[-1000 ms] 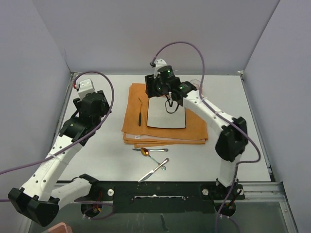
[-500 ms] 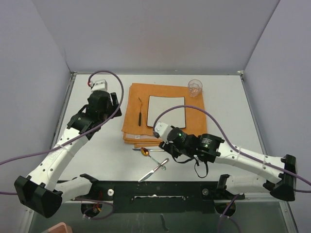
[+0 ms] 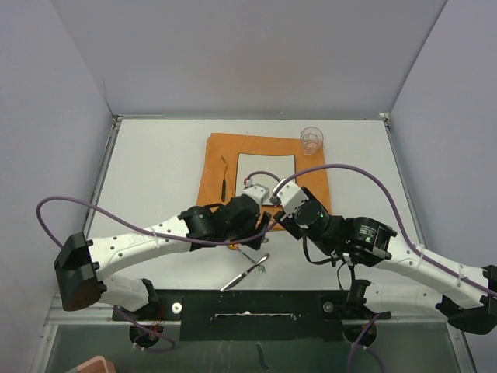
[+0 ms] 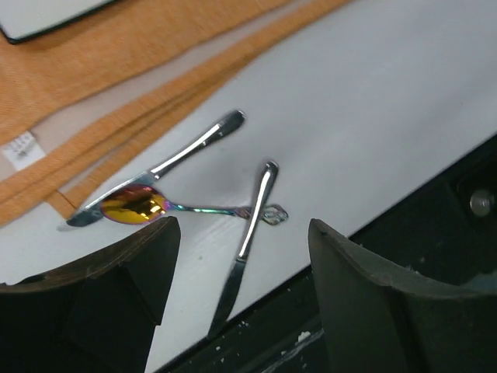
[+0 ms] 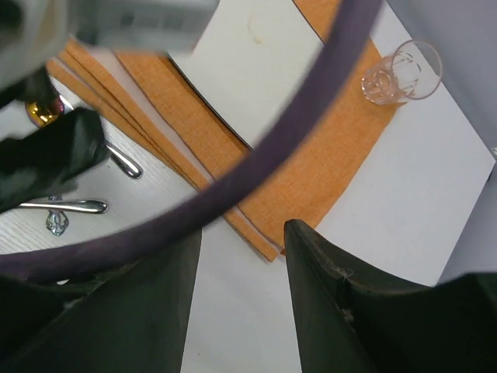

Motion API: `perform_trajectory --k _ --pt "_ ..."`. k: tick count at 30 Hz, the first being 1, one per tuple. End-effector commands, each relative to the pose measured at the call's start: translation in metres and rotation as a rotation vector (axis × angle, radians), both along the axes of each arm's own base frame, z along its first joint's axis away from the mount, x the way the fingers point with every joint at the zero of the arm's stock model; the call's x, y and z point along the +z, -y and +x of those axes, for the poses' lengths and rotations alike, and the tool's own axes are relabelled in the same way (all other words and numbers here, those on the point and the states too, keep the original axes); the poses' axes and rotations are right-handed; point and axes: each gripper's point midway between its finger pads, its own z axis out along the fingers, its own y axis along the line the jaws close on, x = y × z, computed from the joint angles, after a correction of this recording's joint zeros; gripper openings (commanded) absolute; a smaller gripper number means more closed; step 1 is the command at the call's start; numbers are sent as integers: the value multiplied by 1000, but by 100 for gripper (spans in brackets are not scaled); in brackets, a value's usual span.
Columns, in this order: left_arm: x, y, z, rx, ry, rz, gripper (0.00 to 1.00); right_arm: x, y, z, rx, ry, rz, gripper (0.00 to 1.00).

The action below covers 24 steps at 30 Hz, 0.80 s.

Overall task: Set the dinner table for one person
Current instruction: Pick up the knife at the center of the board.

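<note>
The dinner table [image 3: 155, 171] carries an orange folded cloth [image 3: 311, 183] with a square white plate [image 3: 266, 165] and a dark fork [image 3: 222, 179] on it. A clear glass [image 3: 311, 140] stands at the cloth's far right corner. A silver knife [image 4: 247, 233], a gold-bowled spoon [image 4: 133, 207] and another silver utensil [image 4: 198, 144] lie near the front edge. My left gripper [image 4: 242, 225] is open and empty, just above the knife. My right gripper [image 5: 242, 233] is open and empty, above the cloth's near right corner [image 5: 268, 252].
A black rail [image 3: 256, 303] runs along the table's near edge, right in front of the knife [image 3: 247, 270]. Grey walls close off the left, right and back. A purple cable [image 5: 256, 148] crosses the right wrist view. The two wrists sit close together over the cloth's front edge.
The left arm has swung from the far left to the cutlery at the front centre. The right arm left the cloth's far side and pulled back to the front centre.
</note>
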Motion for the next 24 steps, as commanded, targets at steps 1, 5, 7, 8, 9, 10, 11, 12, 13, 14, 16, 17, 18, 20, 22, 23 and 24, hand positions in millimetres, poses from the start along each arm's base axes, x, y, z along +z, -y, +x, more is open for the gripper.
perform_trajectory --k 1,5,7,8,9,10,11,12,13,14,16,17,18,20,22,23,24 --pt "8 17 -36 -121 46 22 66 36 12 13 -72 112 34 48" --pt "-8 -3 -66 -154 12 96 65 67 32 21 -164 199 82 46" --pt "-18 -16 -79 -167 1 143 64 87 44 24 -215 245 145 44" --pt "-24 -23 -86 -171 -8 172 64 99 51 26 -247 269 190 42" --pt "-30 -29 -92 -170 -21 197 64 111 59 27 -283 296 231 40" --pt "-37 -37 -98 -162 -35 224 64 122 68 27 -323 321 277 39" --pt "-43 -43 -105 -160 -48 247 64 134 77 28 -361 349 324 38" --pt "-51 -50 -111 -153 -63 271 64 145 87 28 -404 379 365 39" --pt "-57 -56 -116 -137 -77 288 64 157 96 27 -445 409 412 41" --pt "-63 -60 -119 -119 -89 301 64 165 105 26 -485 434 444 44" --pt "-73 -59 -126 -114 -102 307 64 175 113 28 -535 474 468 62" --pt "-77 -55 -128 -118 -101 307 64 176 117 30 -573 487 449 66" --pt "-81 -51 -130 -127 -96 310 64 176 118 31 -597 488 430 68" --pt "-91 -44 -131 -138 -86 341 64 173 119 33 -627 480 400 69" --pt "-97 -33 -130 -148 -77 363 63 167 114 35 -615 461 393 69" --pt "-99 -25 -130 -165 -68 364 64 163 111 36 -606 451 392 69" --pt "-101 -17 -130 -185 -61 358 64 160 110 36 -605 441 395 69"
